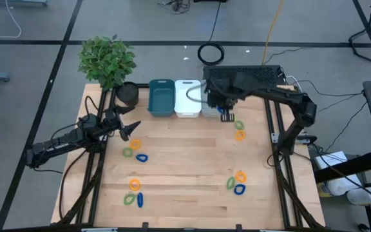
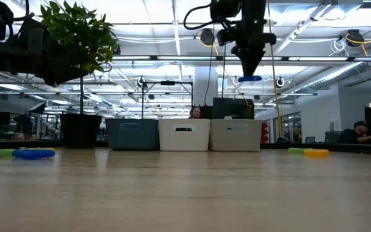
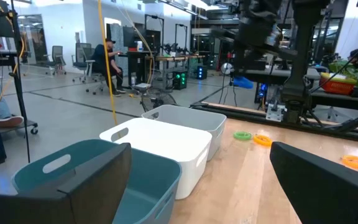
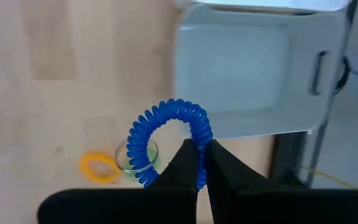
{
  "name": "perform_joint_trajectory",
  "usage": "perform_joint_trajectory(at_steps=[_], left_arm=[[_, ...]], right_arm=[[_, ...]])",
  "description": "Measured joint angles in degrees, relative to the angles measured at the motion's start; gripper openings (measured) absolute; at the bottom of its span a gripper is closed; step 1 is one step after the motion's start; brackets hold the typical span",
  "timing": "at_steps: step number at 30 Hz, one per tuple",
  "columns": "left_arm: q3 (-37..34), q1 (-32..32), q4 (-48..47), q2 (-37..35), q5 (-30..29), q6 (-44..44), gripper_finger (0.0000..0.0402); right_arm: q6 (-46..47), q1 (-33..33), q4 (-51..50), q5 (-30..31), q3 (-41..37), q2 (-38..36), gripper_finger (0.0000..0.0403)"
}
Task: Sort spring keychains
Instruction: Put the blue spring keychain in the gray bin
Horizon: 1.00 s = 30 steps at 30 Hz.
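The hall behind is a wide workshop with desks and seated people. The wooden table (image 1: 192, 161) carries three bins. The right gripper (image 4: 201, 163), fingers clamped on a blue spring keychain (image 4: 166, 134), hangs near the grey bin (image 1: 210, 108); the thin pinch might slip early. The left gripper (image 1: 129, 128) waits, fingers apart.

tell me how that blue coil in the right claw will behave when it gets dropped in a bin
The blue coil is pinched by one side in the shut right claw and keeps its ring shape, so it is probably springy rather than limp. It looks thin and hollow, so likely very light. Dropped into the grey bin, it may bounce or roll a little.
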Motion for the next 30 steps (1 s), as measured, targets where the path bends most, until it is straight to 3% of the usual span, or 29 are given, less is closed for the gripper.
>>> perform_joint_trajectory(at_steps=[8,16,24,30], left_arm=[[0.0,0.0,0.0,0.0,0.0,0.0,0.0392],[0.0,0.0,0.0,0.0,0.0,0.0,0.0392],[0.0,0.0,0.0,0.0,0.0,0.0,0.0392],[0.0,0.0,0.0,0.0,0.0,0.0,0.0392]], right_arm=[[-13.5,-11.2,1.5,0.0,9.4,6.5,0.0000],[-18.4,-17.0,3.2,0.0,14.7,13.3,0.0000],[-17.0,-16.7,5.9,-0.5,12.4,16.3,0.0000],[-17.1,-16.3,16.6,-0.5,5.6,16.5,0.0000]])
